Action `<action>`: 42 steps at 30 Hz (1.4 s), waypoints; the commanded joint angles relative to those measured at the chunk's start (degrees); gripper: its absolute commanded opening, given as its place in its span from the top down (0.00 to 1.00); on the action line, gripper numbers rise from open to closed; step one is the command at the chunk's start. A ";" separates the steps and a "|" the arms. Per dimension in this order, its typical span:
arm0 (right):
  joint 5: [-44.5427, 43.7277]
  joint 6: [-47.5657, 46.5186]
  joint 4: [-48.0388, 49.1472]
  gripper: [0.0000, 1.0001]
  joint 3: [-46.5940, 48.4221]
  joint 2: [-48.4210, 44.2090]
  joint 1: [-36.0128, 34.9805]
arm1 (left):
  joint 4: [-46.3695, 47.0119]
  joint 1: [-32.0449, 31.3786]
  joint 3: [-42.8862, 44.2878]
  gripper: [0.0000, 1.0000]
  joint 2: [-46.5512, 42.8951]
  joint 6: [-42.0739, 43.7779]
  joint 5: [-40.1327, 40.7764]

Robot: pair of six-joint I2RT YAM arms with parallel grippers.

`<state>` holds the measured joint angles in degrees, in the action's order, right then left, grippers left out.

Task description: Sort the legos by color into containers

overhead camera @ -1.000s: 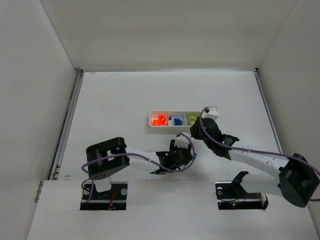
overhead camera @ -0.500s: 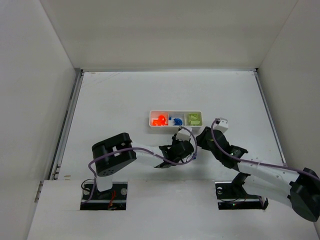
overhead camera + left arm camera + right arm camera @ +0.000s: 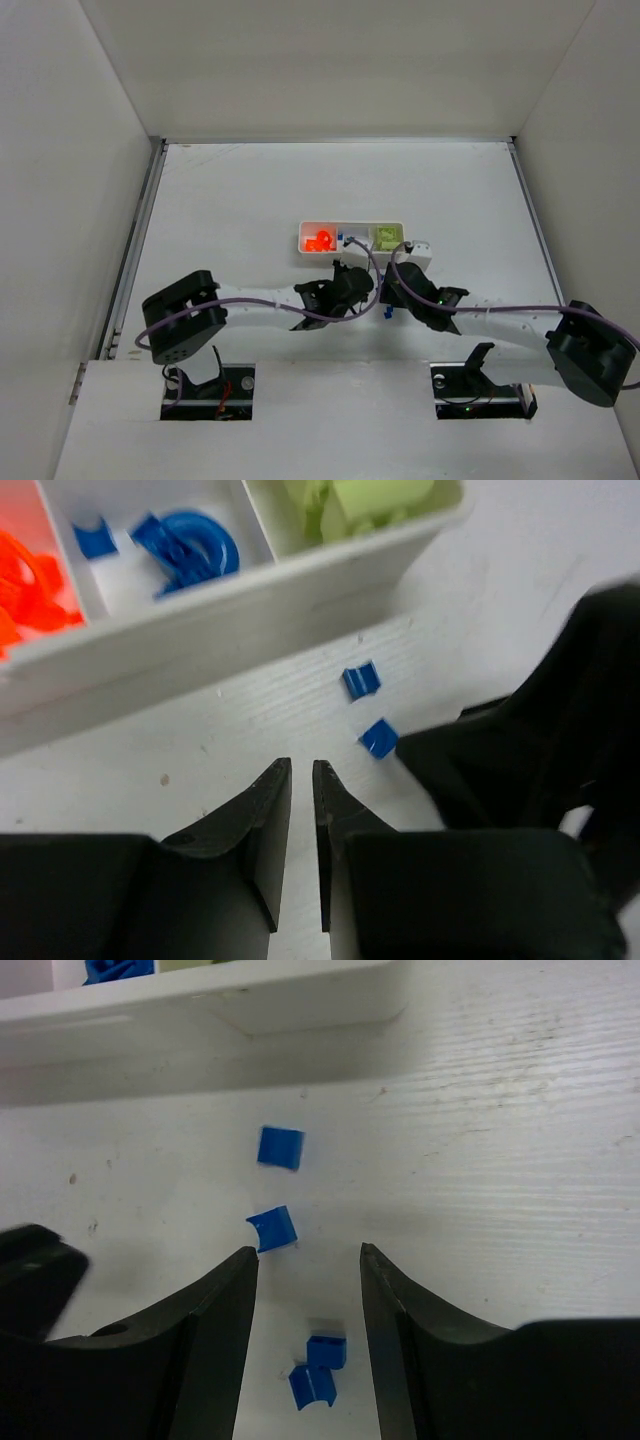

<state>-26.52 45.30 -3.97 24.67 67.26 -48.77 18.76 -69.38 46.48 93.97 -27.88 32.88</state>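
Right arm has swung in from the tray's green end, and both wrists now sit close together just before the tray (image 3: 318,256), the left arm reaching further across. Left gripper (image 3: 302,770): fingers pressed almost together, nothing in the slit. Right gripper (image 3: 308,1255): fingers spread, above two loose blue bricks, holding nothing. Four loose blue bricks lie on the table: two near the tray wall (image 3: 280,1147) (image 3: 272,1228), two lower between the right fingers (image 3: 327,1352) (image 3: 310,1385). From above, the wrists cover these (one blue speck shows, hard to make out). Orange bricks (image 3: 30,580) fill the left compartment, blue pieces (image 3: 185,552) the middle, green bricks (image 3: 370,500) the right, all cut off at the frame's top. Right gripper's body blurs the left wrist view's right side.
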 commanded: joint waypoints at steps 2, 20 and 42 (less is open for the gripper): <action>-0.28 -1.26 2.73 0.48 3.28 1.55 -1.37 | -0.22 3.24 -0.07 0.87 -7.74 1.33 -0.36; 0.33 -3.55 2.21 0.58 8.03 10.16 -1.72 | -1.45 8.17 -2.35 0.80 -10.64 -2.18 -4.67; -0.02 -6.53 -1.92 0.78 14.70 3.22 -3.04 | -4.70 9.41 -15.19 0.72 -25.16 -4.73 -2.22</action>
<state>-27.09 41.12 -6.13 35.53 71.75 -52.18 13.98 -58.94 32.25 70.00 -31.81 28.82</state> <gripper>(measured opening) 0.217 0.274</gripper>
